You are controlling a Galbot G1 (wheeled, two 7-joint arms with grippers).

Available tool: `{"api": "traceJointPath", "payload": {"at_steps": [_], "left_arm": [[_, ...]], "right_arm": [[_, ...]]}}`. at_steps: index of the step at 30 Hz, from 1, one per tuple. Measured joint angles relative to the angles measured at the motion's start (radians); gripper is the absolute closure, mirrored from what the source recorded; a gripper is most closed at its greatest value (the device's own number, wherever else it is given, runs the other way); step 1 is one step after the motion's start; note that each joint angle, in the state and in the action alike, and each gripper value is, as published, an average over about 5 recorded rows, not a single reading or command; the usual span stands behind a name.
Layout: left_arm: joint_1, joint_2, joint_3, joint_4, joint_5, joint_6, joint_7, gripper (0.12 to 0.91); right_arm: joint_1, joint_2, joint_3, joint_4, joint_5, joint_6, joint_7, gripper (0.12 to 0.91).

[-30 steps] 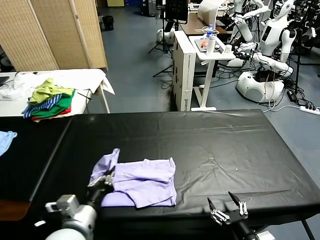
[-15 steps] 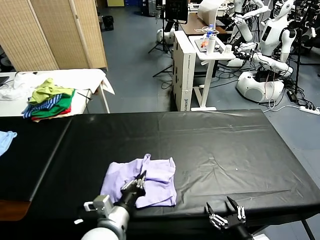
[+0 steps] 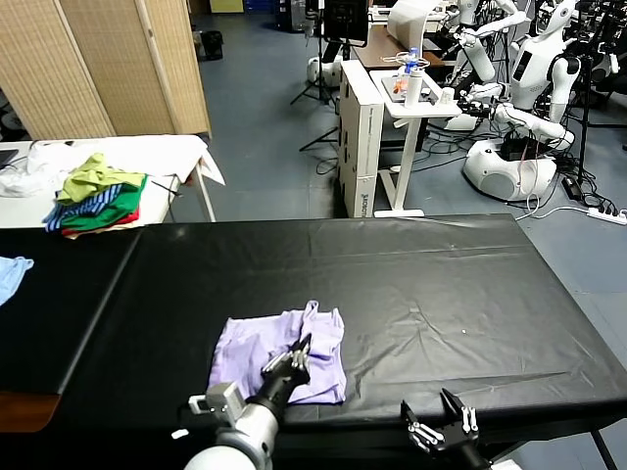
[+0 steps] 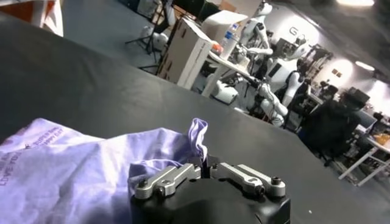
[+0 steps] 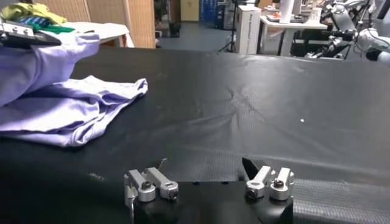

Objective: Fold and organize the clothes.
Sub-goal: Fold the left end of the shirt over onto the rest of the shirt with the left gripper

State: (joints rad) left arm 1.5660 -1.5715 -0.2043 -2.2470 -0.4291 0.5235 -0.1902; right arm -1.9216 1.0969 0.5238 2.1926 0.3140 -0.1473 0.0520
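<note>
Left gripper [image 3: 293, 358] clamped on T-shirt [image 3: 279, 354], lifting a fold, near table [image 3: 441, 284] edge; right gripper [image 3: 438, 421] open, idle right.

The pale lavender T-shirt [image 3: 279, 343] lay bunched and partly folded on the black table near its front edge, left of centre, thin fabric rumpled, one fold lifted up off the pile at its right part, faint darker purple print on the flat layer.

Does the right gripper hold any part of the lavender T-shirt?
No, the right gripper hangs open at the table edge, apart from the T-shirt.
</note>
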Motion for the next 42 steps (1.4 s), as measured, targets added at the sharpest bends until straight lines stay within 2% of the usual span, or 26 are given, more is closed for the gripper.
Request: {"api": "traceJointPath", "payload": {"at_steps": [11,20,23,28,31,33,37,42], "left_arm": [[-0.018,-0.020,0.011,0.053,0.033,-0.023,0.005,0.849],[-0.024,-0.033,0.018,0.086,0.078,-0.047,0.012,0.842],[-0.014,-0.033,0.022,0.082,0.086,-0.050,0.014,0.745],[0.000,-0.033,0.022,0.057,0.093,-0.051,0.026,0.438],[-0.001,-0.033,0.022,0.039,0.104,-0.057,0.053,0.256],[-0.005,-0.034,0.017,0.026,0.108,-0.064,0.081,0.172],[-0.017,0.005,-0.028,0.011,0.096,-0.084,0.114,0.127],[-0.031,0.171,-0.134,0.025,0.085,-0.113,0.116,0.124]], "right_arm": [[0.006,-0.001,-0.003,-0.001,-0.002,-0.002,0.000,0.118],[0.012,-0.044,-0.018,0.027,0.028,-0.012,-0.004,0.118],[0.015,-0.065,-0.028,0.042,0.041,-0.017,-0.004,0.118],[0.032,-0.104,-0.055,0.067,0.056,-0.020,-0.010,0.118],[0.053,-0.134,-0.078,0.084,0.069,-0.025,-0.014,0.118],[0.075,-0.155,-0.098,0.093,0.079,-0.032,-0.018,0.118],[0.147,-0.202,-0.156,0.095,0.109,-0.059,-0.032,0.118],[0.317,-0.275,-0.277,0.066,0.161,-0.101,-0.043,0.118]]}}
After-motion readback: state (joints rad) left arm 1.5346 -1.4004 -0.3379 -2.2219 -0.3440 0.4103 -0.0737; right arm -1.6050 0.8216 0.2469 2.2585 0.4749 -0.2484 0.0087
